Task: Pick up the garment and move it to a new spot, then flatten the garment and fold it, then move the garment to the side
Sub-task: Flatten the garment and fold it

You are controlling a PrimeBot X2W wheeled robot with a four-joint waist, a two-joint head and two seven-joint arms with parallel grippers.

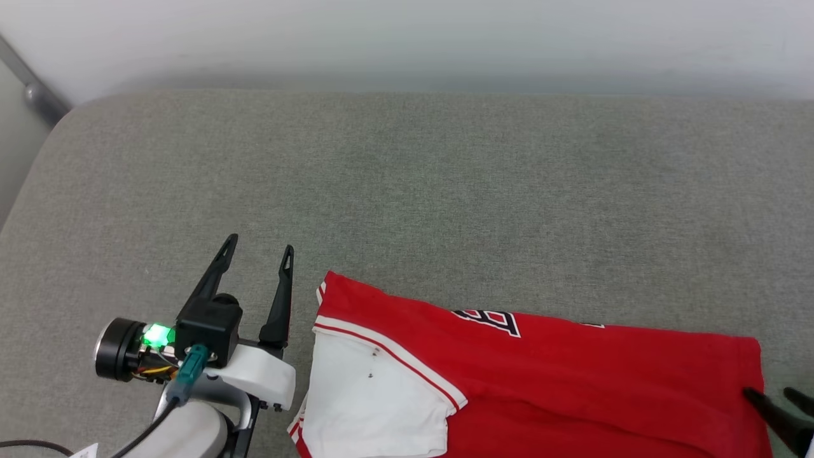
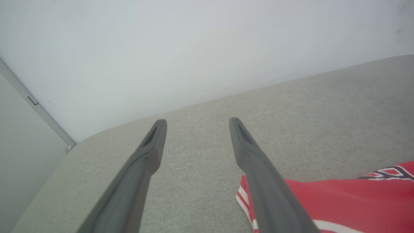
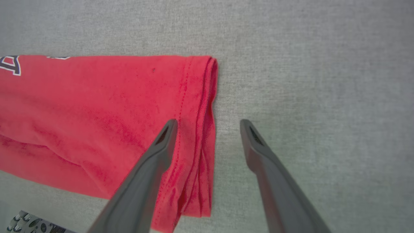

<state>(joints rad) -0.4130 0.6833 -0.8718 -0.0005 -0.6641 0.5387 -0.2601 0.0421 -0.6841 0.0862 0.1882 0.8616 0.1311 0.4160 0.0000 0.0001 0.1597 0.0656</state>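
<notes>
The garment (image 1: 572,381), red with a white sleeve and part of its black lettering showing, lies folded lengthwise on the grey cushion at the lower right. My left gripper (image 1: 259,247) stands open just left of the sleeve end, apart from the cloth. In the left wrist view the left gripper (image 2: 198,121) has bare cushion between its tips, with the garment (image 2: 339,200) beside the right finger. The right gripper (image 1: 772,395) shows at the garment's hem end. In the right wrist view the right gripper (image 3: 208,122) is open over the hem of the garment (image 3: 97,113), one finger above cloth, one above cushion.
The grey fabric cushion (image 1: 407,191) spreads wide beyond and left of the garment. A pale wall (image 1: 407,38) runs along its far edge. A metal bar (image 1: 32,89) slants at the far left corner. The left arm's wrist housing (image 1: 191,356) with a green light sits low left.
</notes>
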